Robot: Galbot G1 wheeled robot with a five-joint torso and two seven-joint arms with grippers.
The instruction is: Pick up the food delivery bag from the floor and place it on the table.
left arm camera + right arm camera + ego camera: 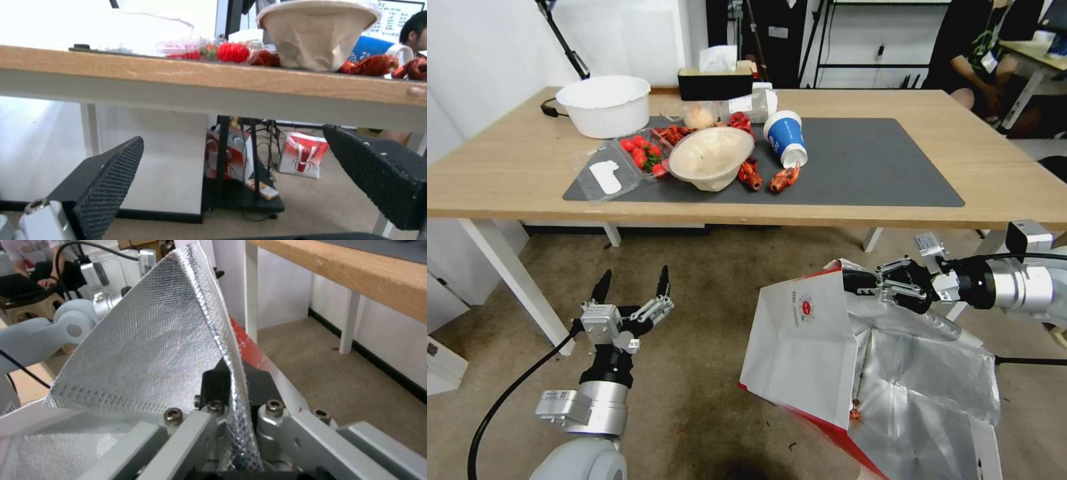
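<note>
The food delivery bag point(807, 347), white with red sides, a small red logo and silver foil lining, hangs tilted just above the floor point(694, 373), below the table's front edge. My right gripper point(857, 281) is shut on the bag's upper rim; in the right wrist view the foil rim point(236, 373) runs between its jaws. My left gripper point(634, 283) stands open and empty, low to the left, pointing at the table point(507, 173), apart from the bag. Its two black fingers point(106, 180) frame the table's underside in the left wrist view.
On the table's dark mat point(867, 167) lie strawberries point(640, 152), a paper bowl point(710, 157), crayfish point(784, 179) and a blue cup point(785, 138); behind it are a white bowl and a tissue box point(715, 77). White table legs point(514, 280) stand left. The mat's right half is bare.
</note>
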